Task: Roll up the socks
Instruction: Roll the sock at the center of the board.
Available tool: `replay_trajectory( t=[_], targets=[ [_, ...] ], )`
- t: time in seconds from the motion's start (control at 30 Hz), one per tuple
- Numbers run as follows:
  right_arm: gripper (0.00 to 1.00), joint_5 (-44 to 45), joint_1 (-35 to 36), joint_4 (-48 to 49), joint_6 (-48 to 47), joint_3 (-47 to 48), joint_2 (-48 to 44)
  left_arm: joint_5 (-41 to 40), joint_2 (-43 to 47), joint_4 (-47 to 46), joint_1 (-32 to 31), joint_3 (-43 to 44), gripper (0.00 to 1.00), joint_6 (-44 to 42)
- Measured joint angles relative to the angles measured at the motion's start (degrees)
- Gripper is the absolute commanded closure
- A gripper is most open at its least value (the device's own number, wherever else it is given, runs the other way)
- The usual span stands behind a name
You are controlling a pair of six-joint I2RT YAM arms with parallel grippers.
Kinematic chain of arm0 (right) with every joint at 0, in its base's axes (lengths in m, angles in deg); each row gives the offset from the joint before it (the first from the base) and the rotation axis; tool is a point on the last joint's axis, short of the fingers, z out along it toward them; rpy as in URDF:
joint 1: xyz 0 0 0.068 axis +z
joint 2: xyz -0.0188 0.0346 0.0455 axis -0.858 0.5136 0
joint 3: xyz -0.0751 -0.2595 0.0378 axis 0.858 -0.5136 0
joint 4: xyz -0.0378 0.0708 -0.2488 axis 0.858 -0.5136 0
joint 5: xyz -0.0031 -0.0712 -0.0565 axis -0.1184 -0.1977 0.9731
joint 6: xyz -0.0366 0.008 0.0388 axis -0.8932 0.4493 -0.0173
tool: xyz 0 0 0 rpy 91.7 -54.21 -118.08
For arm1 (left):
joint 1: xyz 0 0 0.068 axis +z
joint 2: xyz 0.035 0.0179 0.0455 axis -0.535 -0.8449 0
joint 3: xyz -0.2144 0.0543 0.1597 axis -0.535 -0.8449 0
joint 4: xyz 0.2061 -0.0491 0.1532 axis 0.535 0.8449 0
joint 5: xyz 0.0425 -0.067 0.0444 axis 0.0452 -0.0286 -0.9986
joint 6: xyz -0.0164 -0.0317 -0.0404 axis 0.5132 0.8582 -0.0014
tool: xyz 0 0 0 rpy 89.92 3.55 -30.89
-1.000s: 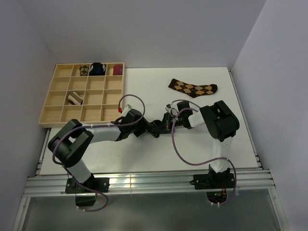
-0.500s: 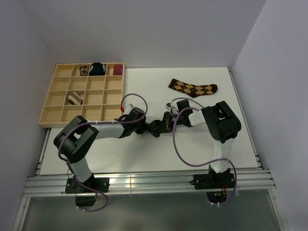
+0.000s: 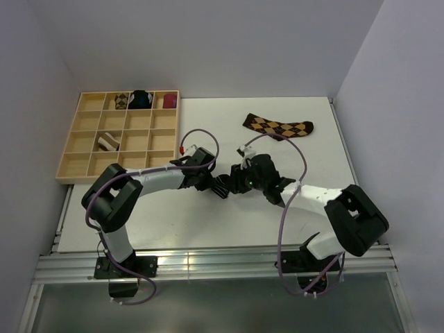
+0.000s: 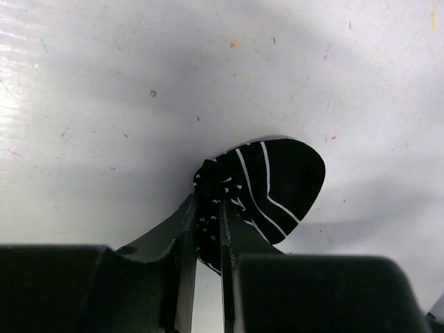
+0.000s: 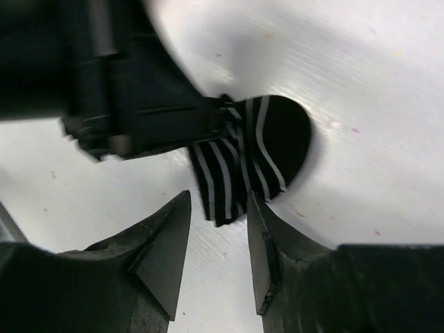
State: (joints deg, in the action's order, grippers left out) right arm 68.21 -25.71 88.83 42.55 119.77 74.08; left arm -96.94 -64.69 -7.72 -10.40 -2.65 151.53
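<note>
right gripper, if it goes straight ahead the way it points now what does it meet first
Most likely the black striped sock, just ahead of the right gripper, whose fingers stand open. The left gripper pinches that sock. How far ahead it lies is hard to judge.

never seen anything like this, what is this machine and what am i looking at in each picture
These are two robot arms bolted at the near edge of a white table. The wide picture looks down from above and behind them. The other two pictures come from small cameras on each wrist, looking past that arm's own fingers.

The left gripper is pinched shut on a short black sock with thin white stripes. The right gripper is open, with that same sock in front of its fingers but not gripped.

Farther back a brown argyle sock lies flat on the table. At the left, a wooden tray of compartments holds a few rolled sock bundles.
</note>
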Motion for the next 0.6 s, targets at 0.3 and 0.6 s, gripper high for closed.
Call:
replay_trajectory(
  t=[0.3, 0.6],
  targets=[
    [0.51, 19.0, 14.5, 4.6, -10.7, -2.1, -1.7, 1.7, -2.0, 3.6, 0.5, 3.6, 0.85, -4.5],
    [0.5, 28.7, 21.6, 6.2, -16.2, -1.1, 5.6, 4.5, -3.3, 5.5, 1.7, 5.7, 0.84, -7.1]
  ],
)
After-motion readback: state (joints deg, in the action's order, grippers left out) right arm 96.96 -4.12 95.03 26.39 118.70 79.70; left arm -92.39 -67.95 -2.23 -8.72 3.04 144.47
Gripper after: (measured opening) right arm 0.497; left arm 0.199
